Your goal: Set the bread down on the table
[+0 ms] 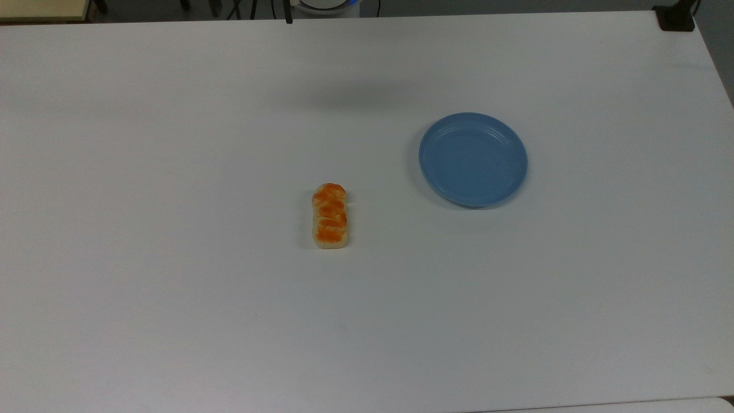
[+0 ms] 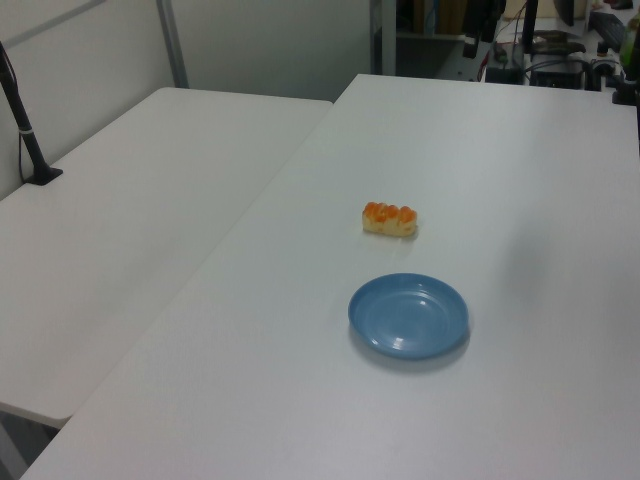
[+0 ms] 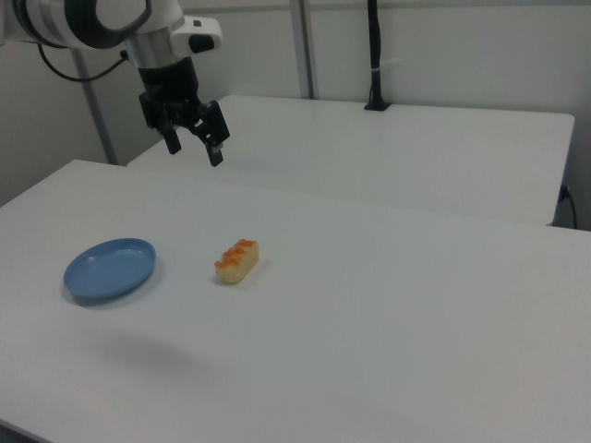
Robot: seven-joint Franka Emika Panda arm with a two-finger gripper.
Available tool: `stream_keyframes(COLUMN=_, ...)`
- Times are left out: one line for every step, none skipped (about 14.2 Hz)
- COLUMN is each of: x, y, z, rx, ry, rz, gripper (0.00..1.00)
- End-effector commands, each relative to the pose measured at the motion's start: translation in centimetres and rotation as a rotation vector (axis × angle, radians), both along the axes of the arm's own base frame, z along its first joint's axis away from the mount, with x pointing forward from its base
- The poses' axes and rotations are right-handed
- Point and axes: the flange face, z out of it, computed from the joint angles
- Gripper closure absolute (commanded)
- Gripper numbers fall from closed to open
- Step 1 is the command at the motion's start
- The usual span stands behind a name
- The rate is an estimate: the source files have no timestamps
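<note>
On the top view I see the white counter (image 1: 172,321) nearly edge to edge. The bread (image 1: 330,217) lies flat on it near the middle, long axis running toward and away from the camera, glazed side up. The plate (image 1: 473,159) sits well apart from it, toward the top view's right and a bit farther back. A soft shadow (image 1: 355,92) falls on the counter near the far edge. A black clamp (image 1: 676,17) grips the far right corner.

On the left view the bread (image 2: 390,218) rests on the counter (image 2: 250,400) just beyond the plate (image 2: 409,316), not touching it. A second counter (image 2: 120,230) butts against the left view's left side, with a black post (image 2: 25,130) standing on it by a pale partition wall. Dark equipment and cables crowd the far end.

On the right view my arm (image 3: 102,18) reaches in from the upper left, wrist bent down, the gripper (image 3: 193,140) hanging high above the counter (image 3: 388,351), behind the plate (image 3: 110,269) and bread (image 3: 237,261). The jaws are spread and hold nothing. The second counter (image 3: 416,148) stands behind, a black pole (image 3: 374,55) at its back.
</note>
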Motion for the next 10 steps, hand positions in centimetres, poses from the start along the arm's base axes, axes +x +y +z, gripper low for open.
stream_keyframes(x=-1.0, y=-0.9, z=0.2, rx=-0.066, ry=0.039, rz=0.043, gripper=0.00)
stream_keyframes(x=-0.9, y=-1.2, z=0.1, rx=-0.086, ry=0.041, rz=0.062, gripper=0.00)
stream_keyframes(x=-1.0, y=-1.4, z=0.2, rx=-0.094, ry=0.044, rz=0.077, gripper=0.00)
stream_keyframes(x=-1.2, y=-1.7, z=0.4, rx=-0.091, ry=0.041, rz=0.077, gripper=0.00)
stream_keyframes(x=-1.2, y=-2.0, z=0.4, rx=-0.090, ry=0.042, rz=0.071, gripper=0.00)
stream_keyframes(x=-1.1, y=-1.9, z=0.3, rx=-0.088, ry=0.041, rz=0.061, gripper=0.00)
stream_keyframes(x=-1.1, y=-1.9, z=0.3, rx=-0.088, ry=0.036, rz=0.058, gripper=0.00)
stream_keyframes(x=-1.1, y=-2.1, z=0.3, rx=-0.088, ry=0.035, rz=0.061, gripper=0.00)
stream_keyframes(x=-1.1, y=-2.1, z=0.4, rx=-0.086, ry=0.033, rz=0.064, gripper=0.00)
stream_keyframes(x=-1.1, y=-2.0, z=0.3, rx=-0.083, ry=0.034, rz=0.063, gripper=0.00)
